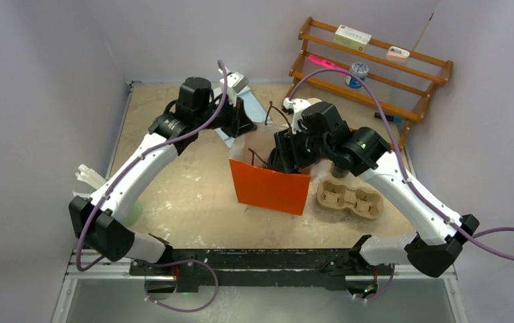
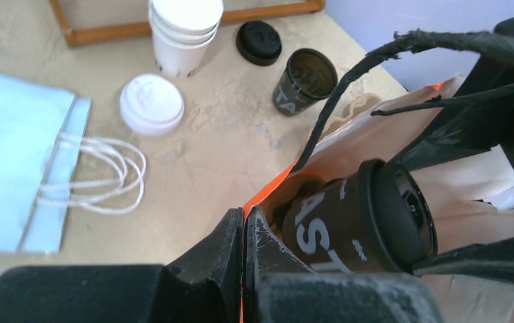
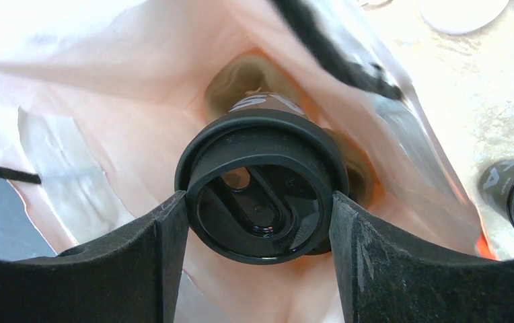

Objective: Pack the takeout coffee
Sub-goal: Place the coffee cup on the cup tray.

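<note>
The right gripper (image 3: 258, 205) clamps the lidded black cup (image 3: 254, 145) by its lid, down inside the orange bag (image 3: 106, 101) — a hold that lets it sink in. The left gripper (image 2: 244, 225), pinched on the bag's rim, props the mouth open; beyond it wait an unlidded black cup (image 2: 305, 81) and a loose black lid (image 2: 259, 42).

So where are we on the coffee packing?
Done: one lidded cup is assembled. In hand: right tool holds it inside the orange bag, left tool pinching the bag's rim. Left: second cup sits open on the table, loose lid beside it.
</note>
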### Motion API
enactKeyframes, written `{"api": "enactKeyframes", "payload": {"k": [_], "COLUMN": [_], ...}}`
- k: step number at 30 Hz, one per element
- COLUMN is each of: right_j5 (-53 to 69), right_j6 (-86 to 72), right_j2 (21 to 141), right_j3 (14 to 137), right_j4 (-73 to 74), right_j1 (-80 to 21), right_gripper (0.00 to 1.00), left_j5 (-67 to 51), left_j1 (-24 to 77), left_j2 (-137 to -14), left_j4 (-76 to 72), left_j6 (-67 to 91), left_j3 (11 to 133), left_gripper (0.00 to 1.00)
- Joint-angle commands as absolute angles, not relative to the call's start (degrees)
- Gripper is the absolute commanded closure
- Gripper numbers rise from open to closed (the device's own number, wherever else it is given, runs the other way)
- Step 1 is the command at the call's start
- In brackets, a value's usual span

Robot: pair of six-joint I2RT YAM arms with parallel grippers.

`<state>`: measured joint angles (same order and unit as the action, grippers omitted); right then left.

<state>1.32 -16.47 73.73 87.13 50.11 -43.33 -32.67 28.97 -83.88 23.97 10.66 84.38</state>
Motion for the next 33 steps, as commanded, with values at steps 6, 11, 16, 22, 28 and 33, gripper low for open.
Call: {"api": "enactKeyframes", "payload": {"k": [6, 11, 16, 22, 28, 33], "right_j5": [-6.14, -6.44, -6.00, -5.67, -4.52, -4.72], "right_j6": [-19.06, -20.47, -21.40, -20.02, -19.32, -18.58], "right_j2": [79.58, 82.76, 85.98, 91.06, 94.78, 98.08], "right_j3": [96.97, 98.23, 99.10, 103.16, 108.27, 112.50], "right_j4": [55.05, 56.11, 54.37, 52.28, 53.80, 54.27], "right_j1": [-43.15, -43.16, -43.21, -43.20, -43.18, -43.17], "right_gripper": [1.00, 1.00, 1.00, 1.00, 1.00, 1.00], "left_j5": [-17.69, -10.89, -8.02, -11.91, -16.52, -19.67], "left_j1": [29.07, 29.43, 30.53, 32.29, 33.15, 33.23], "left_j2": [-68.56, -60.90, -55.15, -54.61, -56.27, -57.14], "left_j4": [26.08, 25.78, 24.80, 25.41, 28.33, 30.83], "left_j6": [24.38, 30.28, 35.04, 37.58, 38.67, 39.05], "left_j3": [71.72, 64.59, 59.17, 57.47, 60.99, 61.79], "left_gripper": [1.00, 1.00, 1.00, 0.72, 0.57, 0.55]}}
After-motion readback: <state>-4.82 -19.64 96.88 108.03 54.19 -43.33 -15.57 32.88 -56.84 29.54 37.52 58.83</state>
